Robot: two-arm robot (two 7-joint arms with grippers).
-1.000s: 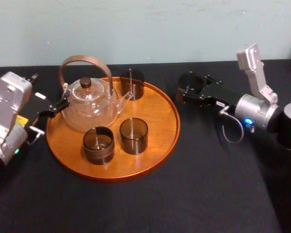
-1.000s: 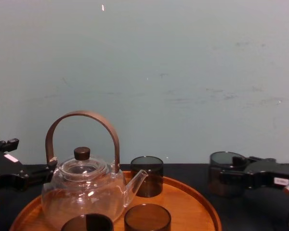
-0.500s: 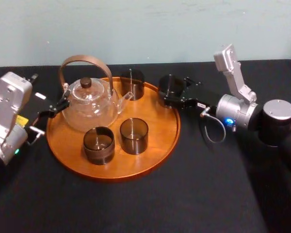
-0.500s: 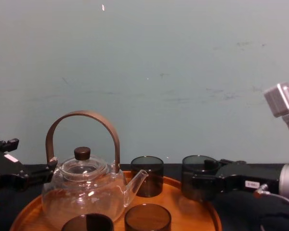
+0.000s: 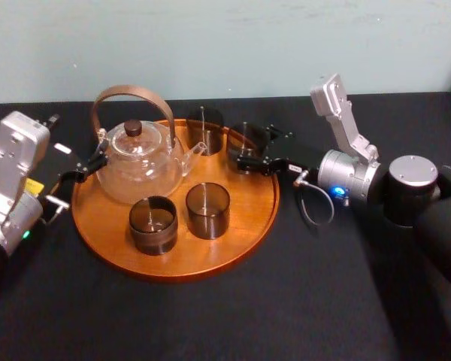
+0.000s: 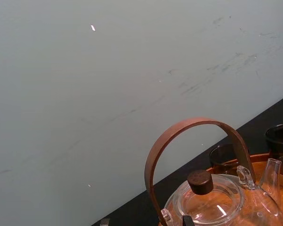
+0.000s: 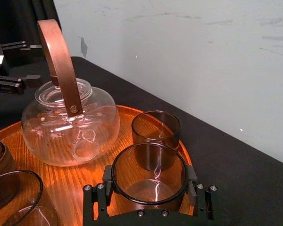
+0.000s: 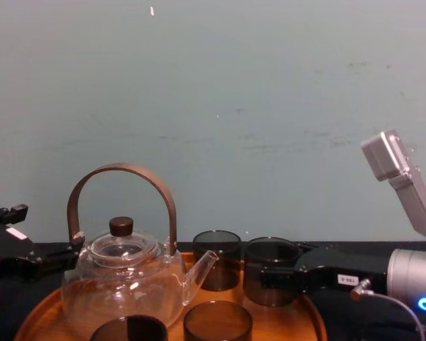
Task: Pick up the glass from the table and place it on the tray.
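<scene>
Travel was the change you should have noted: a second earlier the right pincer (image 7: 149,179) held the glass (image 5: 243,141) over the bare table (image 5: 323,301), well to the right of the tray (image 5: 233,233). Half a second earlier it had reached the tray's right rim. At this moment the glass sat inside that rim, at the right rear of the tray. It was just beside the glass (image 5: 204,131) that already stood at the back, with the two overlapping in the right wrist view. The pincer was clamped on the glass, one finger on each side of its wall, and the glass stood upright. You could not tell from these views whether its base already touched the wood or hung just above it. The teapot (image 5: 139,162) and the two front glasses (image 5: 207,210) had not moved. The left pincer (image 5: 86,167) had stayed parked at the tray's left edge near the teapot, fingers apart and holding nothing. For you, this meant the carry was nearly finished. What probably remained was to lower the glass, let go, and draw the arm back to the right. The risk was the neighbouring glass, since a drift to the left could have knocked it.
</scene>
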